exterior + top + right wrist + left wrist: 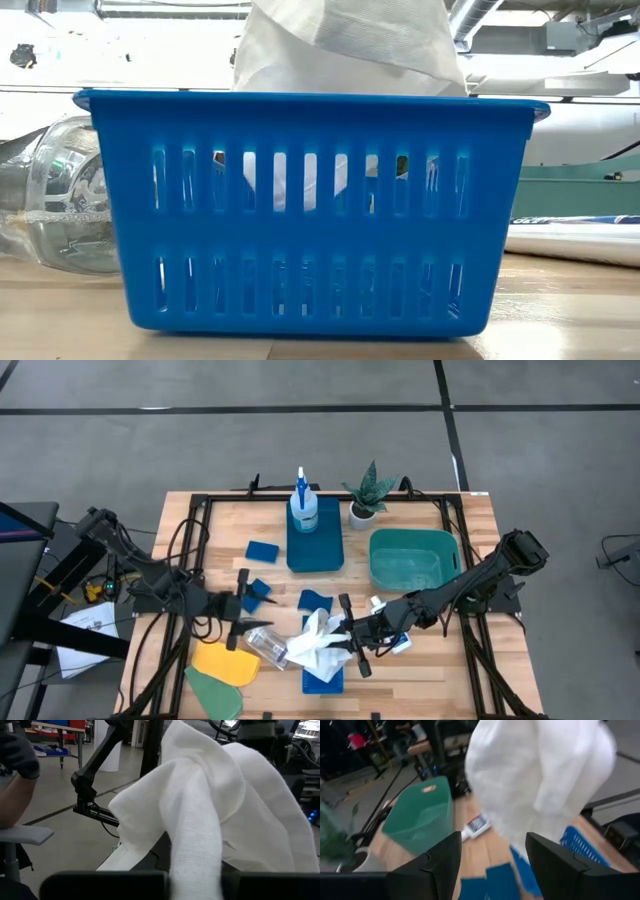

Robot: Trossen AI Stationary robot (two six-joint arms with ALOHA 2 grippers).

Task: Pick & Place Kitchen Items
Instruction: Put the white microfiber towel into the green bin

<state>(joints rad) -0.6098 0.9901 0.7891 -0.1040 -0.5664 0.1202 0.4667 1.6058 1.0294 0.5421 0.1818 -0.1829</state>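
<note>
Over the table's front middle, the right gripper (352,650) pinches a white cloth (322,643) that hangs above a blue tray (322,680), while the left gripper (240,610) moves beside it, fingers spread and holding nothing, near a clear plastic bottle (266,645).
</note>
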